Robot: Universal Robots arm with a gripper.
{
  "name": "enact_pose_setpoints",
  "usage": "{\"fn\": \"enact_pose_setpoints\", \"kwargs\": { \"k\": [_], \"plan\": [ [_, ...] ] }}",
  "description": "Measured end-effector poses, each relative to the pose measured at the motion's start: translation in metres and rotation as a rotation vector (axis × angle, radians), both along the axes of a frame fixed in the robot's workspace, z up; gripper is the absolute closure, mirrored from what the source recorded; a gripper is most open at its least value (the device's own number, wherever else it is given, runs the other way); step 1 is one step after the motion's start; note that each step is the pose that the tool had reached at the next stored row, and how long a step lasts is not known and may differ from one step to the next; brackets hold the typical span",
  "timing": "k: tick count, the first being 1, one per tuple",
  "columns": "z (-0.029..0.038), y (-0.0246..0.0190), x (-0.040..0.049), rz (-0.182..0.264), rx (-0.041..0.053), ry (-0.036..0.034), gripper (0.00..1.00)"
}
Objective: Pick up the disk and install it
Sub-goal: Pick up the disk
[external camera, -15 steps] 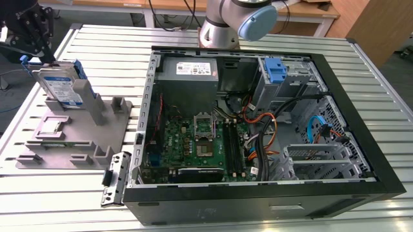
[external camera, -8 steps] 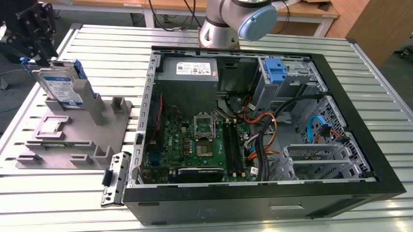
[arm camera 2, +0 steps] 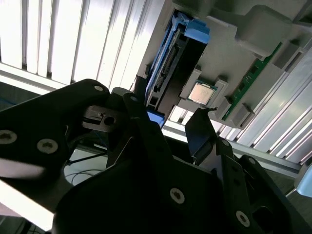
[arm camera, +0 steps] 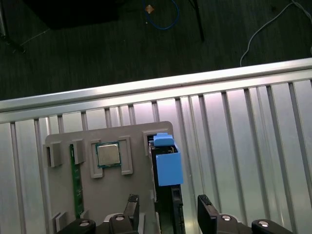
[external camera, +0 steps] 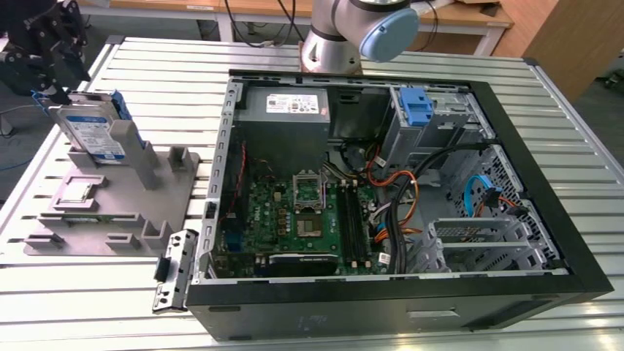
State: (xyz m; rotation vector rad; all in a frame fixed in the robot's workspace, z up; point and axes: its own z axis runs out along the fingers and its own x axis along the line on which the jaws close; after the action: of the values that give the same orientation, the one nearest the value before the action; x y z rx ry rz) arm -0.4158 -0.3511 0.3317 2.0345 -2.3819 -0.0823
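The disk [external camera: 93,135] stands on edge in a slot of the grey holder [external camera: 107,219] at the exterior view's left, its white-and-blue label facing out and blue rails along its edges. My gripper [external camera: 55,88] hangs just above its top edge. In the first wrist view the disk's blue rail [arm camera: 168,165] runs toward the gap of my gripper [arm camera: 168,212], and the fingers [arm camera: 206,214] stand apart on either side of it without touching. The second wrist view shows the disk [arm camera 2: 168,63] end-on beyond the gripper [arm camera 2: 170,126]. The gripper is open and holds nothing.
The open computer case [external camera: 546,212] lies at the exterior view's right, with motherboard [external camera: 302,212], grey power supply [external camera: 285,106], a blue latch [external camera: 416,106] on the drive cage and loose cables. The holder also carries a processor chip [arm camera: 107,154] and a memory stick [arm camera: 75,187]. The table [external camera: 166,73] is slatted aluminium.
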Motion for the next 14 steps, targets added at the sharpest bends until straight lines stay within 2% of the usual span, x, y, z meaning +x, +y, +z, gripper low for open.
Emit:
{"fn": "enact_pose_setpoints", "kwargs": {
  "k": [7, 14],
  "plan": [
    [-0.0028, 0.0, -0.0004, 0.041, 0.0009, -0.0098, 0.41],
    [-0.0087, 0.0, -0.0053, 0.055, 0.0038, -0.0104, 0.41]
  ]
}}
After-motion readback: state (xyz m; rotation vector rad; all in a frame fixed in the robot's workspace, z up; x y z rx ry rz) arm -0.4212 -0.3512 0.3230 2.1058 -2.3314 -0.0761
